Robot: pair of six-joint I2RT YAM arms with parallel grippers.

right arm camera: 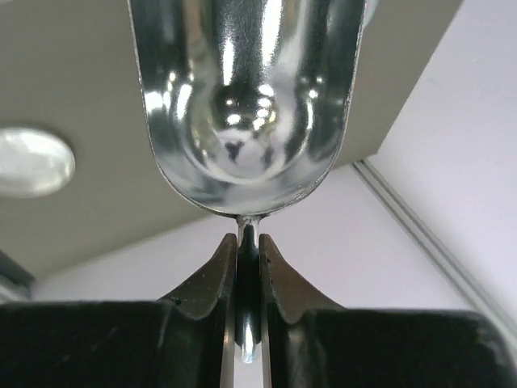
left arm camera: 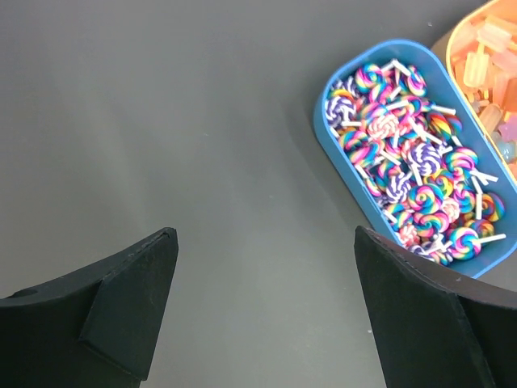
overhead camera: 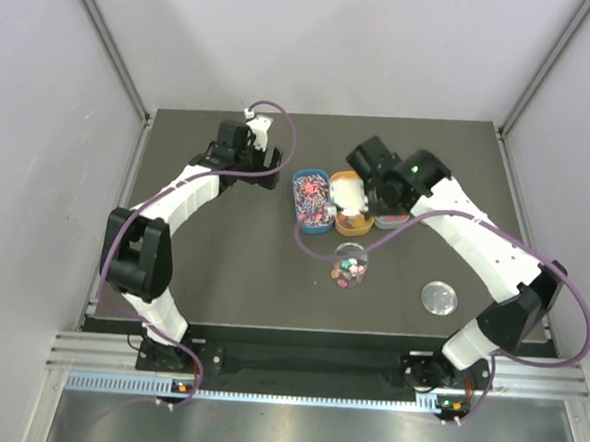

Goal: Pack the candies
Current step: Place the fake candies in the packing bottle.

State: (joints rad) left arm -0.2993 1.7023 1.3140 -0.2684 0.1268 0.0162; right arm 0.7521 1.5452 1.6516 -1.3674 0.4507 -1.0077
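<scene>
The right gripper [right arm camera: 249, 267] is clamped on the thin handle of a metal scoop [right arm camera: 242, 105], the two fingers pressed against it from either side; the bowl shows only reflections, so I judge it empty. In the top view the right gripper [overhead camera: 362, 190] hangs over the orange tray [overhead camera: 353, 224], and the scoop's long axis seems to run from right to left, bowl leading. The jar [overhead camera: 349, 265], which already holds some candies [overhead camera: 348, 270], stands just to the near side of that tray; a loaded scoop would therefore have to swing nearward, toward the arm bases, with barely any sideways travel; its lid [overhead camera: 438, 297] lies off, near and right of it.

The left gripper [left arm camera: 265, 267] stands wide apart and holds nothing, over bare table [left arm camera: 161, 121]; the blue tray [left arm camera: 339, 153], full of swirled lollipop candies [left arm camera: 412, 153], lies to its right, long axis running far to near. The right arm is the nearer one to both the orange tray and the jar, and it has the tool.

Whether the scoop touches the orange tray cannot be told; the gripper covers much of that tray from above; a third tray [overhead camera: 390, 223] on the right is half hidden under the arm; neither wrist view shows the jar.
</scene>
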